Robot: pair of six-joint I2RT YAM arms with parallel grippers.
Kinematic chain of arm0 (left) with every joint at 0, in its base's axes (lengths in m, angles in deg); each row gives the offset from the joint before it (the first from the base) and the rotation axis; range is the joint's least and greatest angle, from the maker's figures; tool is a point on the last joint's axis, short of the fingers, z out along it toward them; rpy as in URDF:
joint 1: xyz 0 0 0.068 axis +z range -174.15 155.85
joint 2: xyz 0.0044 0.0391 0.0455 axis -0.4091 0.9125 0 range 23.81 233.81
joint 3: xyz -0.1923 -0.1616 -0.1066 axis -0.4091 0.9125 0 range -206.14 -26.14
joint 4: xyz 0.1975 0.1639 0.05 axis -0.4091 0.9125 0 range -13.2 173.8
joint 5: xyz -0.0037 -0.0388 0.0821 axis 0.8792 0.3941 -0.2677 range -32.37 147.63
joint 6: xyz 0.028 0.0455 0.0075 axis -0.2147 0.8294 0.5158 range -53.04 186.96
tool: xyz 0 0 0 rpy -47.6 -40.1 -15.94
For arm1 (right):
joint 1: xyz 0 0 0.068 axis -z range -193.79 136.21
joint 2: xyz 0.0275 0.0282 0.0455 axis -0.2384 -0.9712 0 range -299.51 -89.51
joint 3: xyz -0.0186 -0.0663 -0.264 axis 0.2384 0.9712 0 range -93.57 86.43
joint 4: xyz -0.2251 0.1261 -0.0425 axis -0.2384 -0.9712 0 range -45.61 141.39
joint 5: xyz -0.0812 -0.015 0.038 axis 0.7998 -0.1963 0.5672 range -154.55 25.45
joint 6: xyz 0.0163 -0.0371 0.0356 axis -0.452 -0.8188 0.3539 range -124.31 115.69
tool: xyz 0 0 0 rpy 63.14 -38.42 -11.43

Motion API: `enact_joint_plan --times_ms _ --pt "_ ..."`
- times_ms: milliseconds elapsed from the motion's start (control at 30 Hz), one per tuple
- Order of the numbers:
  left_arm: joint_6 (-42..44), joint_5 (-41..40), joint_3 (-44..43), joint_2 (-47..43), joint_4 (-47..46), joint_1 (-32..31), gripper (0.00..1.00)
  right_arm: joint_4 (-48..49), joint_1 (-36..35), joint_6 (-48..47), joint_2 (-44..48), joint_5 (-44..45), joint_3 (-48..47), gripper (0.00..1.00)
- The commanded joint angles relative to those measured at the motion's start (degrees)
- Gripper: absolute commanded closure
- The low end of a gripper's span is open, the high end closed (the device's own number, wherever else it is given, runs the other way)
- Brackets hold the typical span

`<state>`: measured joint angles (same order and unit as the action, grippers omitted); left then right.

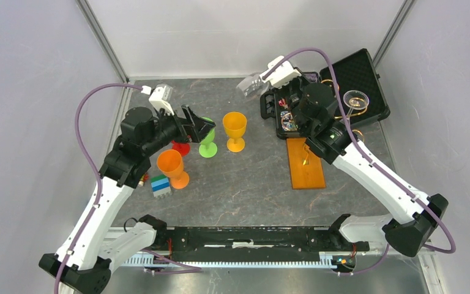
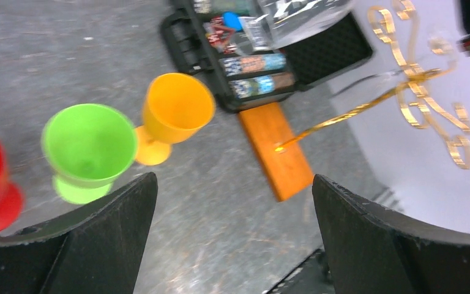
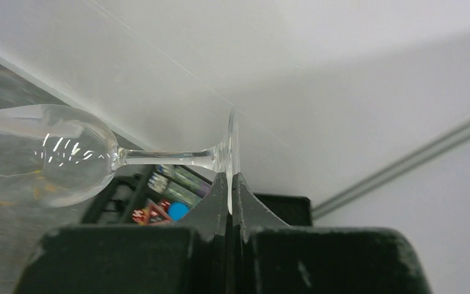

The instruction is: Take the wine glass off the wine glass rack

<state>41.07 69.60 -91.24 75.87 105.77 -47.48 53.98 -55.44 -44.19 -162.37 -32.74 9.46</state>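
Note:
My right gripper (image 1: pixel 268 78) is shut on the round foot of a clear wine glass (image 1: pixel 251 84) and holds it in the air, on its side, over the back of the table, left of the black case. In the right wrist view the gripper (image 3: pixel 231 177) pinches the foot edge, and the glass's (image 3: pixel 49 153) bowl points left. The wine glass rack has a gold wire stand (image 1: pixel 344 113) on an orange-brown wooden base (image 1: pixel 306 163), to the right and apart from the glass; it also shows in the left wrist view (image 2: pixel 422 92). My left gripper (image 1: pixel 203 125) is open and empty over the green cup (image 1: pixel 208 144).
An open black case (image 1: pixel 355 79) with small items lies at the back right. A second clear glass (image 1: pixel 356 98) sits at the rack's wire. Yellow (image 1: pixel 235 128), orange (image 1: pixel 172 166) and red (image 1: pixel 180 147) cups and a striped block (image 1: pixel 161 185) stand on the left half.

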Motion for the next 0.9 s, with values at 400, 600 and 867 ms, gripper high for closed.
enact_joint_plan --times_ms 400,600,867 --pt "-24.5 12.7 8.3 -2.2 -34.4 0.1 0.04 11.1 -0.2 30.9 6.5 -20.6 2.9 1.0" --pt "-24.5 9.6 9.3 -4.8 -35.7 0.2 0.26 12.5 -0.3 33.8 7.4 -22.4 4.8 1.0" --pt "-24.9 9.5 9.2 -5.3 -36.4 0.2 0.48 12.9 -0.3 34.7 7.7 -23.3 5.7 1.0"
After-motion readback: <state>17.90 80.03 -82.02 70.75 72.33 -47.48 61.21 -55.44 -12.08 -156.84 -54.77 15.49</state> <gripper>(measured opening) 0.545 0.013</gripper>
